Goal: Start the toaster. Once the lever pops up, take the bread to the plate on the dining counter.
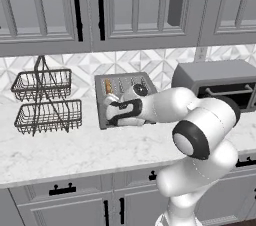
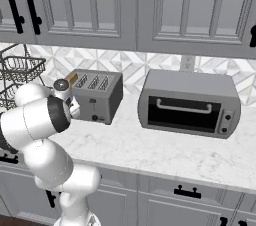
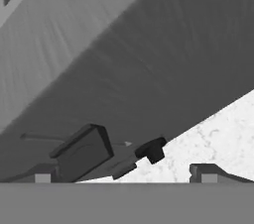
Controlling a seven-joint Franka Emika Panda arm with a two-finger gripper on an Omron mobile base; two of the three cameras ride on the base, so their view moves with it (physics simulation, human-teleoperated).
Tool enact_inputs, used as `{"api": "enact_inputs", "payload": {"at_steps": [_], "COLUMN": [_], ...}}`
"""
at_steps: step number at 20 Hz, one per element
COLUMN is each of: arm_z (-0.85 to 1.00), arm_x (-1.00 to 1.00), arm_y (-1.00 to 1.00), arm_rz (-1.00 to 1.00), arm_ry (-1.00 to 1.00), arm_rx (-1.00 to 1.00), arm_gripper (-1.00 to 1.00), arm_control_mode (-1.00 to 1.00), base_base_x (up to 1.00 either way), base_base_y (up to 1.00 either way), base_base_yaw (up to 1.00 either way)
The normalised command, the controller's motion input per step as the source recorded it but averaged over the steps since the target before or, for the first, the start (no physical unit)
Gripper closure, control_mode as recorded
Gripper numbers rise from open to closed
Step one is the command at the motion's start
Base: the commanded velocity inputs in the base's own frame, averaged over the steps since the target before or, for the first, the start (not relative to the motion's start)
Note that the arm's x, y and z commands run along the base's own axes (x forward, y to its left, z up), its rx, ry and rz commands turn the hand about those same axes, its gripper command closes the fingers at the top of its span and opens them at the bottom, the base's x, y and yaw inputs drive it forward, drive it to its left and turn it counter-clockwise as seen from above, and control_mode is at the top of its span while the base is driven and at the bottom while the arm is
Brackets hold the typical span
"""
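We find the marble worktop running across the lower half of the right base view, with the toaster oven at centre right. The toaster stands on the worktop at centre left of that frame, its long axis running from its lever face, nearest the arm, back toward the tiled wall; the slots follow that axis. In the left base view the toaster sits mid-frame, partly behind the wrist, with the wire basket rack at left. The bread shows as a golden edge standing in the leftmost slot. In the hand view the gripper has its fingertips set well apart, holding nothing, close to the toaster's front, with one dark lever at lower left and a black knob beside it.
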Motion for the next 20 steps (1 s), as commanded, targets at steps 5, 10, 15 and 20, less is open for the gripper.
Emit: {"api": "enact_inputs", "payload": {"at_steps": [5, 10, 15, 20], "arm_z": [-1.0, -1.0, -1.0, -1.0], "arm_x": [-0.16, -0.24, -0.33, -0.48], "arm_y": [-0.77, -0.78, -0.88, -0.85], "arm_rz": [-0.18, -0.22, -0.24, -0.26], "arm_ry": [0.06, 0.05, 0.09, 0.16], "arm_rx": [0.24, 0.22, 0.23, 0.2], "arm_gripper": [-1.0, -1.0, -1.0, -1.0], "arm_control_mode": [-1.0, -1.0, -1.0, -1.0], "base_base_x": [0.0, 0.0, 0.0, 0.0], "base_base_y": [0.0, 0.0, 0.0, 0.0], "base_base_yaw": [0.0, 0.0, 0.0, 0.0]}}
